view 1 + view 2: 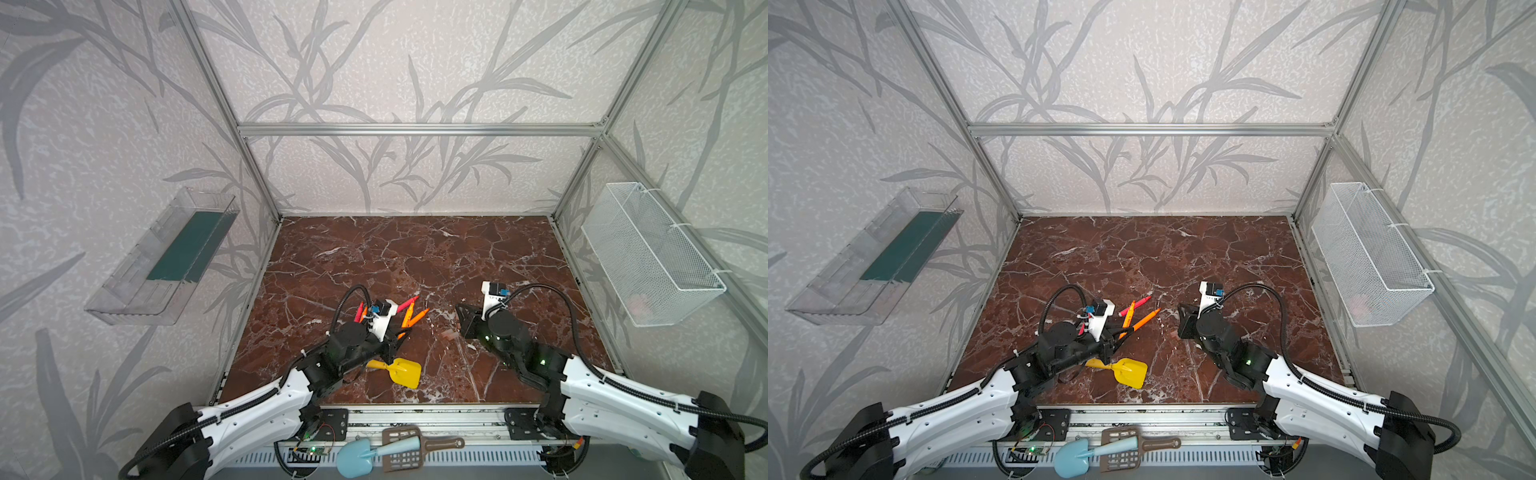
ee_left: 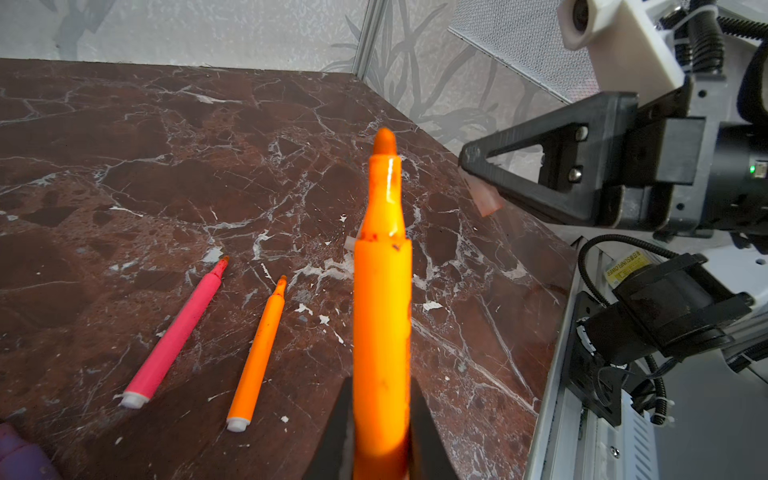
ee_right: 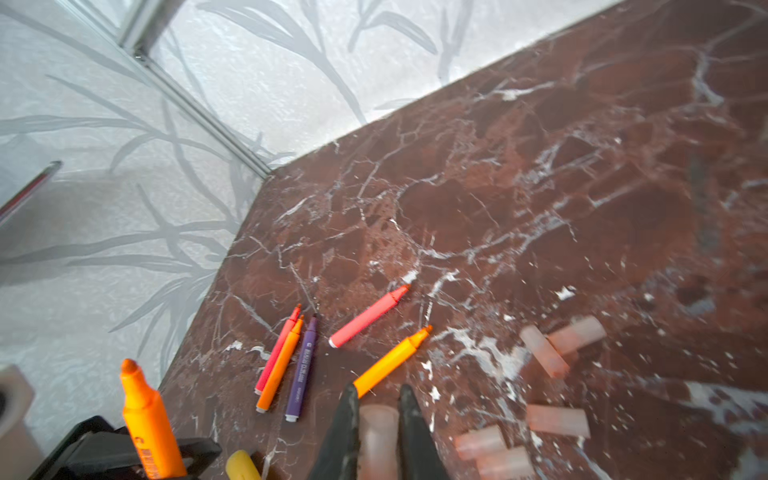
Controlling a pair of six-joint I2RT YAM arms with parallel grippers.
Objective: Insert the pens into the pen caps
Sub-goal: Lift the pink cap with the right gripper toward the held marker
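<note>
1 orange pen [image 2: 382, 311], tip bare, is clamped in the left gripper [image 2: 381, 382]. 5 uncapped pens [image 3: 368, 316] lie flat, 3 side by side. 1 pale cap [image 3: 377, 436] sits pinched in the right gripper [image 3: 378, 390]; 5 caps [image 3: 558, 420] lie scattered nearby.

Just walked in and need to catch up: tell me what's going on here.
The left jaws are shut on an orange pen, its uncapped tip free. The right jaws are shut on a translucent pinkish pen cap. The two are apart, not yet joined. Five more uncapped pens and five loose caps lie on the marble table. A yellow toy shovel lies there too.
</note>
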